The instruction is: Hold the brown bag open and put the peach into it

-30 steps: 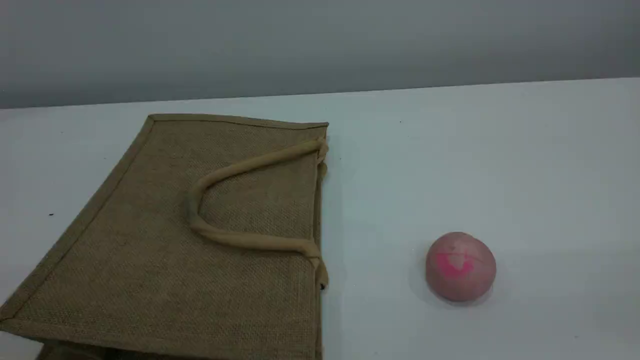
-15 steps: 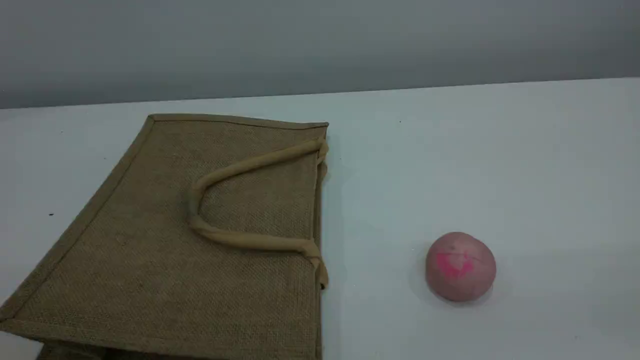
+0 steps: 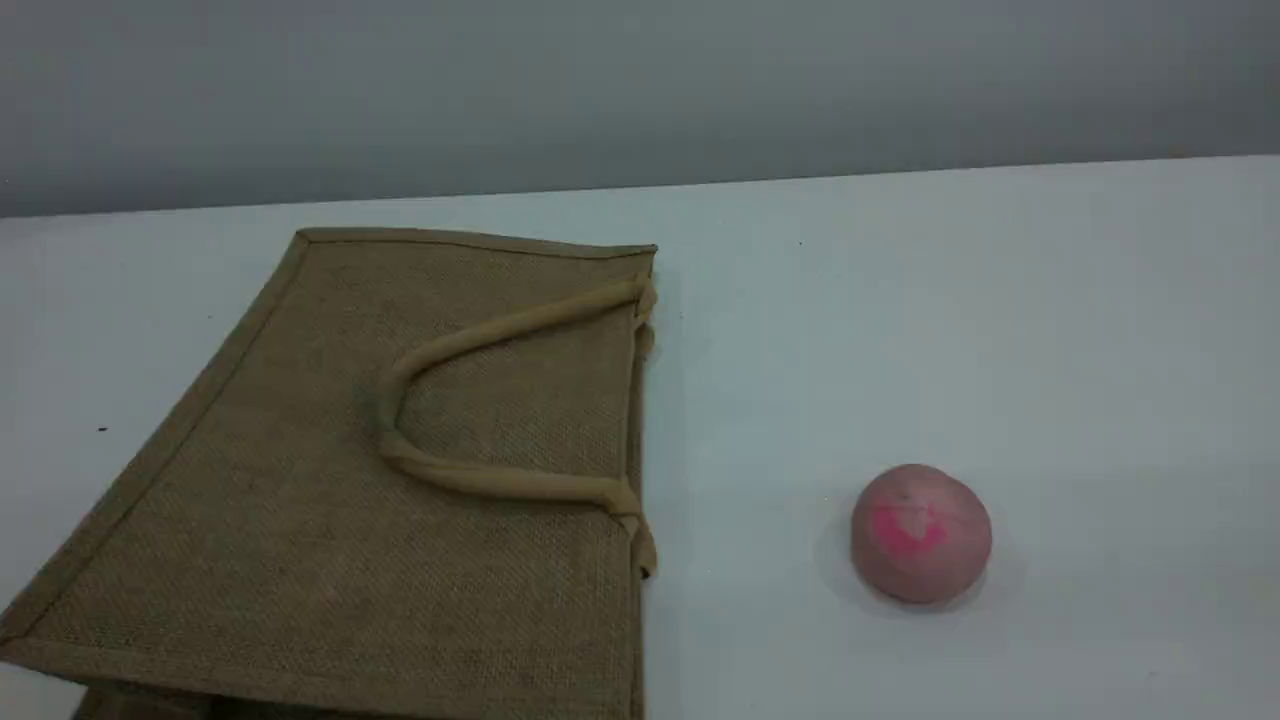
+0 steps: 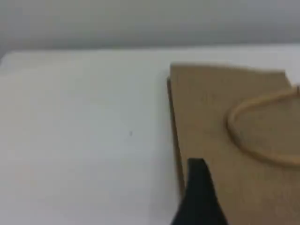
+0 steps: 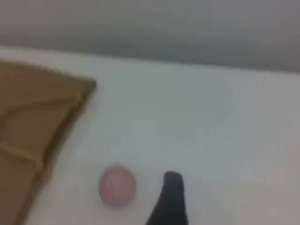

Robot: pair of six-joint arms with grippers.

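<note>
The brown bag [image 3: 330, 520] lies flat on the left of the white table [image 3: 1000, 330], its mouth edge facing right. One beige loop handle [image 3: 480, 480] is folded back over its face. The peach [image 3: 921, 533], pale pink with a magenta blotch, rests on the table to the right of the bag, apart from it. Neither arm shows in the scene view. In the left wrist view one dark fingertip [image 4: 199, 187] hangs over the bag [image 4: 220, 117] near its edge. The right wrist view shows a dark fingertip [image 5: 171, 197] just right of the peach [image 5: 116, 185], with the bag [image 5: 28, 117] at the left. Nothing is held; both grippers are closed.
The table's far edge meets a grey wall [image 3: 640, 90]. A tiny dark speck dots the table left of the bag. The bag's near end runs past the scene view's bottom edge.
</note>
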